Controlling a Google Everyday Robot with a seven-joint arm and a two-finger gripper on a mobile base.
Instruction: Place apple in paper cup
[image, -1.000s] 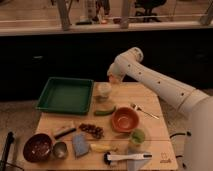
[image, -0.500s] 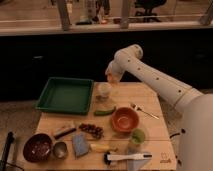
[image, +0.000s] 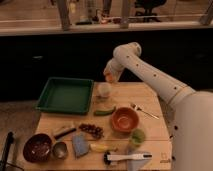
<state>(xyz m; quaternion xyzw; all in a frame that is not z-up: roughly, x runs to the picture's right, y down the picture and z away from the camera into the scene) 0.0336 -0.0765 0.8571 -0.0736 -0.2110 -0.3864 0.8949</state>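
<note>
Pale wood table (image: 142, 94), contents listed far edge to near edge:

- gripper (image: 110, 76): at the tip of the white arm (image: 150, 75), which reaches in from the right. It hangs in the air over the far side of the table, its fingers clamped on the apple
- apple (image: 108, 78): small, orange-yellow, carried in the gripper. It is off the table, just above the paper cup and a little to the right of its mouth, not inside it
- paper cup (image: 103, 90): short, pale, upright, standing near the far edge just beside the right wall of the green tray
- green tray (image: 65, 95): rectangular, shallow, at the far left
- fork (image: 144, 111): lying slantwise on the right, near the orange bowl
- green pod (image: 105, 112): long and curved, lying between the paper cup and the orange bowl
- orange bowl (image: 124, 120): round, right of centre
- green fruit (image: 138, 135): round, just beside the bowl's near right rim
- grapes (image: 91, 130): dark bunch at centre
- brown bar (image: 65, 131): lying left of the grapes
- dark bowl (image: 37, 147): near left corner
- metal cup (image: 60, 150): small, shiny, just beside the dark bowl
- blue sponge (image: 80, 144): right of the metal cup
- yellow banana-like piece (image: 101, 147): right of the sponge
- white-handled tool (image: 127, 157): lying along the near edge
</note>
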